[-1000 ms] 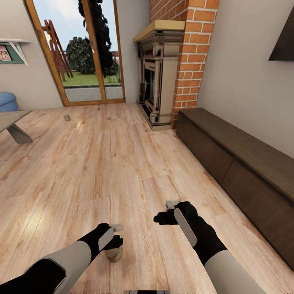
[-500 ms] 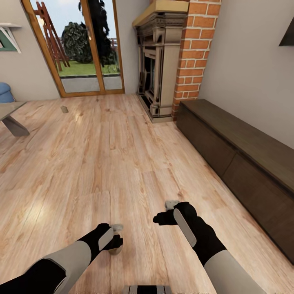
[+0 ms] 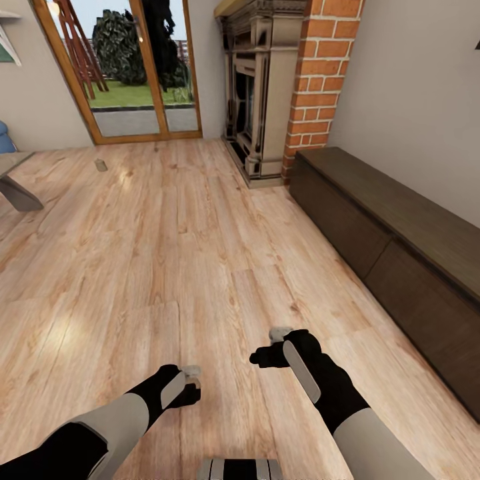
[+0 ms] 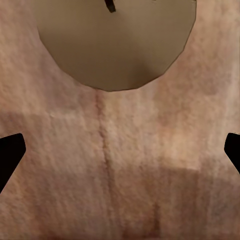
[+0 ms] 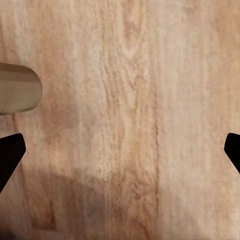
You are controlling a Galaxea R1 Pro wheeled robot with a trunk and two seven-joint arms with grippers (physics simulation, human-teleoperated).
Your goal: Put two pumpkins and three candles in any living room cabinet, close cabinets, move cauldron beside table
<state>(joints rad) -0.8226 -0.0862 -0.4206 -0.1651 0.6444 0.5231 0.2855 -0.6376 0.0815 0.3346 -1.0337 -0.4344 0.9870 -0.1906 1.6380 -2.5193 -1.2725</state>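
a: looking down the left wrist view, a candle (image 4: 112, 42) stands on the wooden floor (image 3: 167, 267) right under the left gripper (image 4: 120, 150), wick up. the two dark tips sit far apart at the picture's edges, so the jaws are spread wide with nothing between them.

b: and the right gripper (image 5: 120, 150)?

a: spread just as wide over bare boards, holding nothing. the candle shows standing off to one side in that view too, near but not between the tips.

b: how will the candle handle?

a: likely light and stiff, a stubby wax cylinder with smooth sides, a bit slippery. best taken across the round body at mid-height, not by the wick. too hard a squeeze could pop it out or tip it.

b: where does it go?

a: the cabinet (image 3: 393, 240), the long dark unit along the wall to the robot's right, fronts all shut. another candle (image 3: 101, 165) stands far off near the glass door, close to the table (image 3: 13, 180).
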